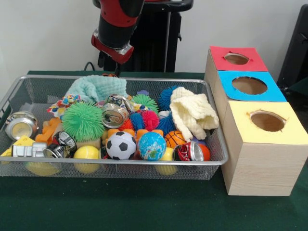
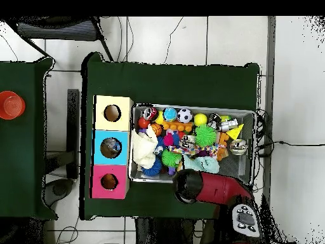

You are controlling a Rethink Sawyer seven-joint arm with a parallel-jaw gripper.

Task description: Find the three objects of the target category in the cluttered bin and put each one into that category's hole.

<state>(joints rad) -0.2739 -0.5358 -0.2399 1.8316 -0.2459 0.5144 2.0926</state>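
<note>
The wire mesh bin stands at the left of the green table and is full of clutter. Near its front lie a soccer ball, a globe ball, a basketball and a yellow ball. It also holds a green spiky ball, silver cans, a red can, a cream cloth and a teal cloth. My gripper hangs above the bin's far rim, over the teal cloth, touching nothing. In the overhead view the arm hides it.
Three wooden boxes stand in a row to the right of the bin, each with a round hole in its top: red, blue, yellow. In the overhead view they lie to the left of the bin. A red round object sits on a side table.
</note>
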